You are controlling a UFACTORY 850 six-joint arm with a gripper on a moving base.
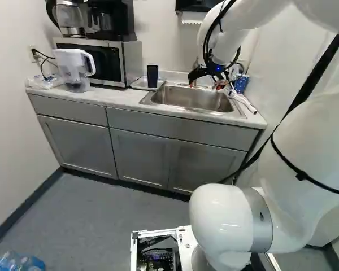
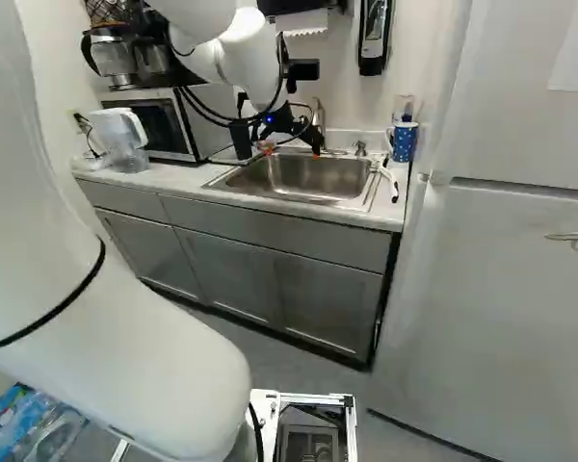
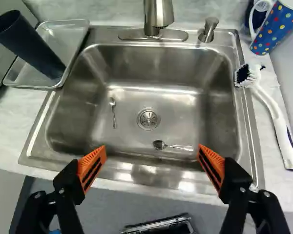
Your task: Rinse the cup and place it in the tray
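Right now the dark cup (image 3: 31, 46) is standing upright in the clear tray (image 3: 71, 39) beside the sink (image 3: 88, 122), and the jaws are hanging wide apart over the sink's near side, their orange pads (image 3: 90, 160) holding nothing. Whether it is waiting for its rinse or drying after one, I am not able to tell.

Going by its tall, smooth, slim shape, the cup is probably plastic: light, fairly stiff, easy to tip and likely slippery when wet. For a lift, the middle of its wall is offering the best hold, with a pad on either side and only a gentle squeeze; pushing near the top is risking a topple, and reaching too low is risking a knock against the tray's rim.

As for labels, no brand or writing is showing readably on the cup.
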